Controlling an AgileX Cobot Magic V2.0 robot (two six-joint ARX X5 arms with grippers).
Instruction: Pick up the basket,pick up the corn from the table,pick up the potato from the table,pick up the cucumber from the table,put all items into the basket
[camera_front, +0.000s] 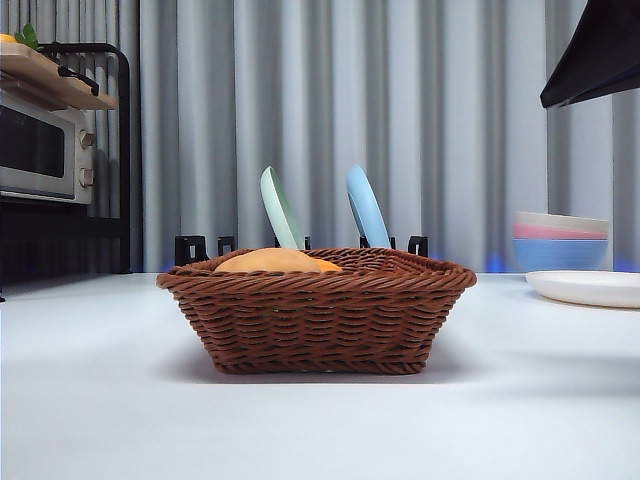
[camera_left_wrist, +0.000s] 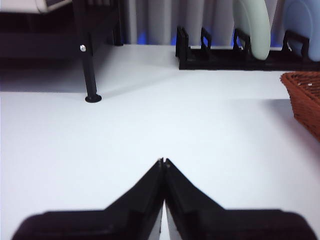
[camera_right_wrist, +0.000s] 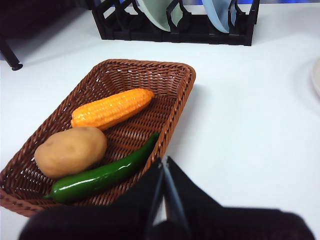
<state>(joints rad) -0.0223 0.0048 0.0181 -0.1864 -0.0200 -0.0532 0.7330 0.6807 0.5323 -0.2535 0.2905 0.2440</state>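
- Inside the basket on the table, 3 items are seen: corn, potato, cucumber.
- Both the left gripper and the right gripper are closed, and nothing is held.

White table with basket

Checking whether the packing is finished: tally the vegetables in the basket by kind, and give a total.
In the basket:
corn: 1
potato: 1
cucumber: 1
Total: 3 vegetables, none seen on the table.
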